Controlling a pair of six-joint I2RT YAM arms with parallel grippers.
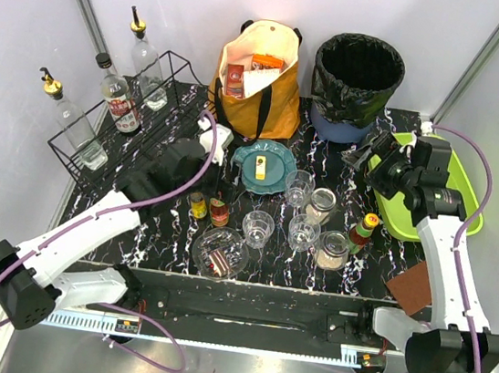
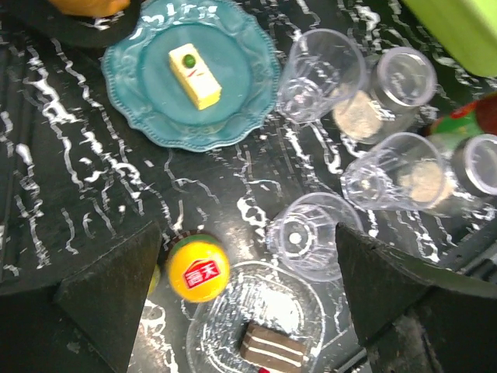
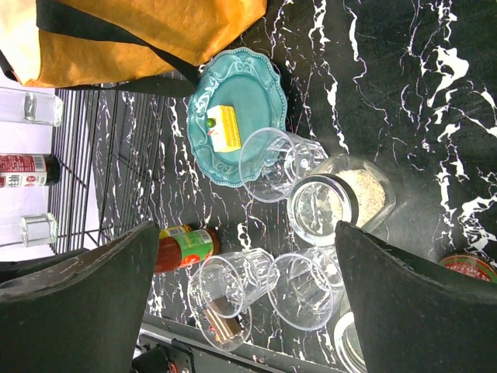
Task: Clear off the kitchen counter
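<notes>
The kitchen counter is black with white veins. On it are a teal plate with a yellow cake slice, three clear cups, two glass jars, two small sauce bottles, a red-and-green bottle and a glass bowl holding chocolate cake. My left gripper hovers open and empty above the counter's left-middle. In the left wrist view it is over a yellow bottle cap, a cup and the bowl. My right gripper hovers open and empty at the back right; the right wrist view shows cups below it.
An orange tote bag and a black bin stand at the back. A black wire rack with three bottles is at the left. A lime-green tray lies at the right, and a brown square at the front right.
</notes>
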